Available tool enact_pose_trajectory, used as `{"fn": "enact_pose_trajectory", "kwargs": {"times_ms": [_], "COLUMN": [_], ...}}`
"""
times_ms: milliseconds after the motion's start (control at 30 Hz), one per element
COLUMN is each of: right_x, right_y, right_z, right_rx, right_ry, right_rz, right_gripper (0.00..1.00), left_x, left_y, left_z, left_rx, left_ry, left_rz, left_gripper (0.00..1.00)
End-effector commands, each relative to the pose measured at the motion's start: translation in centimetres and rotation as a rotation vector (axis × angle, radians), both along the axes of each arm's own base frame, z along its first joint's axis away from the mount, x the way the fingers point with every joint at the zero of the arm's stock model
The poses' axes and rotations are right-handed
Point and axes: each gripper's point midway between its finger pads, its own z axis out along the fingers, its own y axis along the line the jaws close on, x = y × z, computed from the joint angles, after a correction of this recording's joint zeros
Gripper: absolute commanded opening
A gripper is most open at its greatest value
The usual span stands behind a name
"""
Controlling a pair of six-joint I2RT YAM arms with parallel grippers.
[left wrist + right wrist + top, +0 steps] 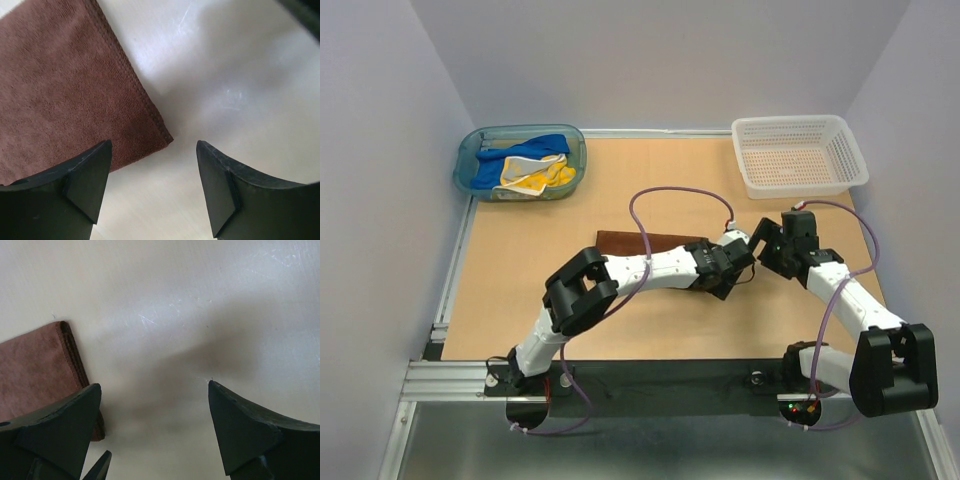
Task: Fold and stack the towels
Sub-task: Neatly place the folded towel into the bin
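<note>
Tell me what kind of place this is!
Probably a robot practice booth, not a home. A left arm and right arm are bolted at the edge of a wooden table, plain grey walls box it in, and a teal tub and white basket sit ready.

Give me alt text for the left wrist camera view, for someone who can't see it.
A rust-brown towel lies flat on the pale table, filling the upper left. At the bottom, the left gripper is open and empty, the towel's corner between its dark fingers.
</note>
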Motion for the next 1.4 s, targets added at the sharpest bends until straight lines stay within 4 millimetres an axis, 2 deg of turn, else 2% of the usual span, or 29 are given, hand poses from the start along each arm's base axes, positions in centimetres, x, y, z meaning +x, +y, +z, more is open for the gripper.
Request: {"fn": "enact_pose_trajectory", "kwargs": {"times_ms": [0, 167, 433, 567, 700, 733, 800, 867, 900, 933, 1133, 1233, 1367], "right_x": [-0.4, -0.8, -1.2, -1.2, -1.3, -1.3, -1.2, -1.1, -1.2, -1.2, -1.1, -1.0, -0.5], "right_y": [-0.2, -0.2, 0.1, 0.9, 1.6, 1.7, 2.2, 2.6, 2.7, 2.8, 3.8, 5.3, 7.3], "right_z": [-0.5, -1.2, -1.9, -1.9, -1.9, -1.9, -1.8, -1.7, -1.9, -1.9, -1.7, -1.3, -0.7], "right_rx": [0.001, 0.000, 0.013, 0.041, 0.071, 0.076, 0.093, 0.111, 0.116, 0.121, 0.177, 0.266, 0.403], "right_ry": [0.008, 0.025, 0.036, 0.028, 0.023, 0.025, 0.022, 0.020, 0.027, 0.029, 0.031, 0.036, 0.028], "right_rz": [-0.018, -0.013, -0.001, 0.047, 0.075, 0.081, 0.096, 0.114, 0.119, 0.124, 0.144, 0.159, 0.176], "right_gripper": [0.92, 0.92, 0.92, 0.92, 0.92, 0.92, 0.92, 0.92, 0.92, 0.92, 0.92, 0.92, 0.92], "left_x": [0.8, 1.1, 1.6, 1.7, 1.6, 1.6, 1.8, 2.1, 2.2, 2.4, 2.9, 3.1, 3.0], "left_y": [-0.4, 0.0, -0.2, 0.6, 1.2, 1.3, 1.6, 2.1, 2.3, 2.5, 2.9, 2.3, 2.5], "left_z": [1.9, -0.2, -1.6, -2.8, -3.7, -4.0, -4.0, -4.0, -4.1, -4.0, -3.1, -1.5, -0.5], "left_rx": [0.010, 0.069, 0.092, 0.132, 0.156, 0.161, 0.165, 0.160, 0.158, 0.153, 0.099, 0.023, -0.029], "left_ry": [-0.037, -0.042, -0.055, -0.055, -0.045, -0.045, -0.045, -0.035, -0.031, -0.027, -0.020, -0.016, -0.006], "left_rz": [-0.001, 0.016, 0.040, 0.069, 0.087, 0.091, 0.100, 0.120, 0.124, 0.131, 0.147, 0.136, 0.131], "left_gripper": [0.79, 0.78, 0.74, 0.71, 0.60, 0.53, 0.48, 0.38, 0.38, 0.27, 0.00, 0.00, 0.00]}}
